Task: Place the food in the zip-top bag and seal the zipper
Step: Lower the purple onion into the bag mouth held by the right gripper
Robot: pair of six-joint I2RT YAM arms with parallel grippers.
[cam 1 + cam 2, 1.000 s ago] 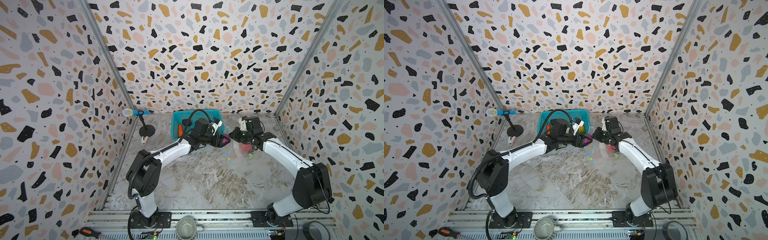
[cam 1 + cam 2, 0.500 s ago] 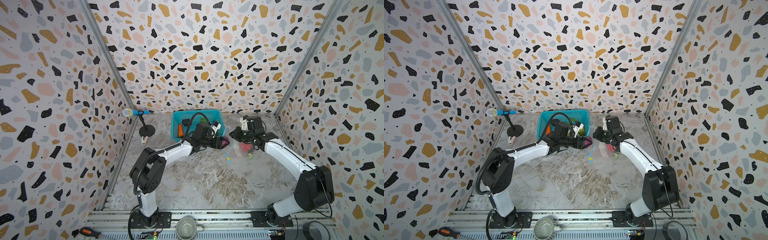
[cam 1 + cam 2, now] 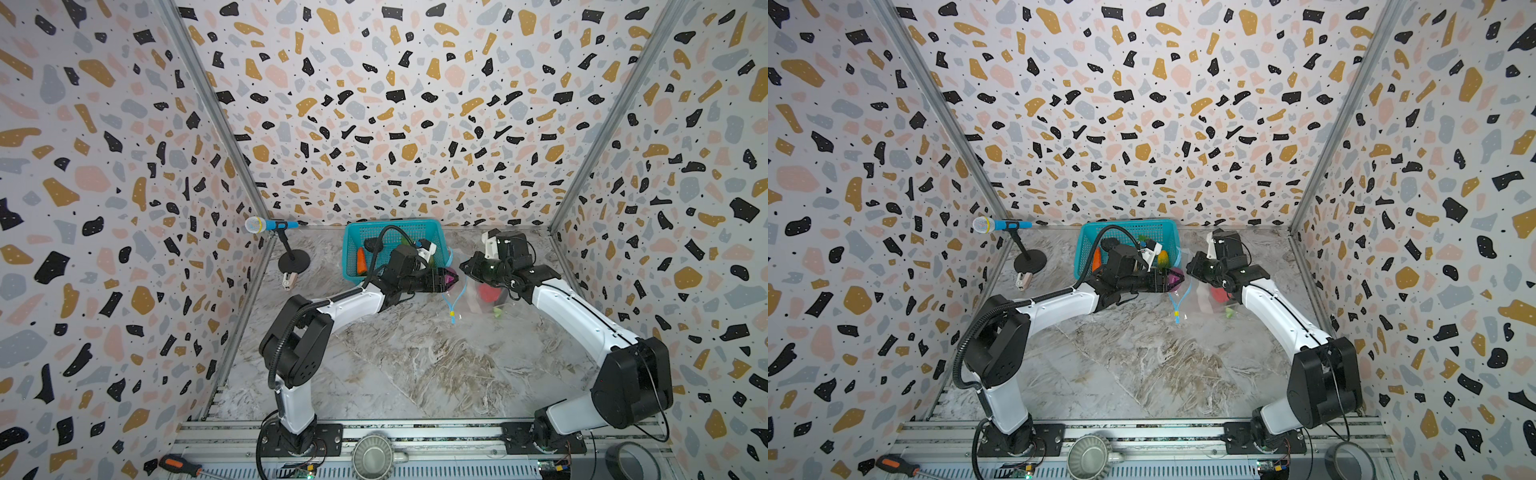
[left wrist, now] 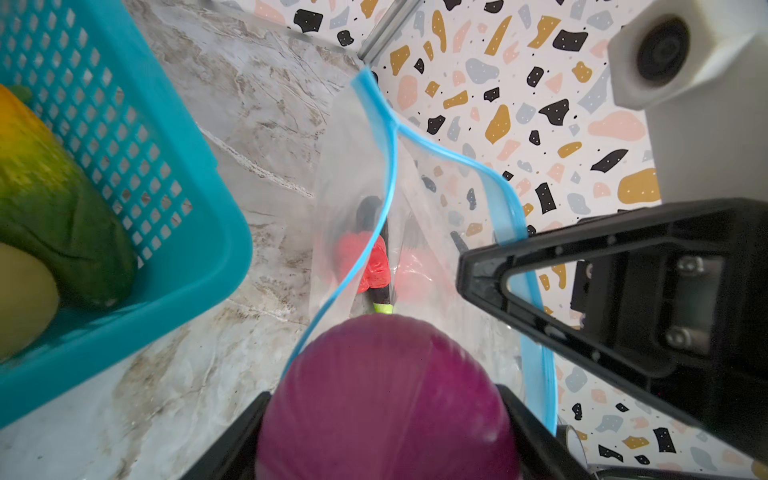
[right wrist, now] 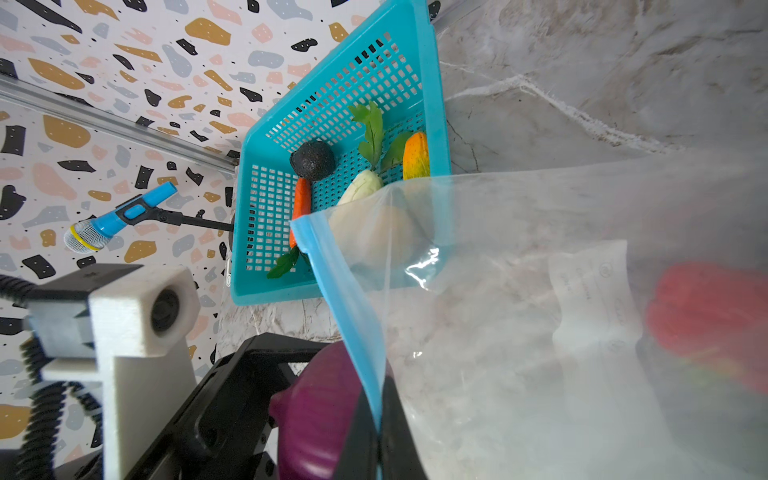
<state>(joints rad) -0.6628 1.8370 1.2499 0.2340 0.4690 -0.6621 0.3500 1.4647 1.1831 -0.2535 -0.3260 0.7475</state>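
Left tool (image 3: pixel 448 279): jaws clamped on the purple onion (image 4: pixel 386 386), held at the open mouth of the zip-top bag (image 3: pixel 478 301), above the desk (image 3: pixel 415 365). Right tool (image 5: pixel 376 440): jaws together, pinching the zipper (image 4: pixel 505 208) strip, with that edge of the bag lifted. A red pepper (image 5: pixel 706 316) lies inside the bag. A carrot (image 5: pixel 301 199) and a white radish (image 5: pixel 361 187) lie in the teal basket (image 5: pixel 270 208) just beside the bag.
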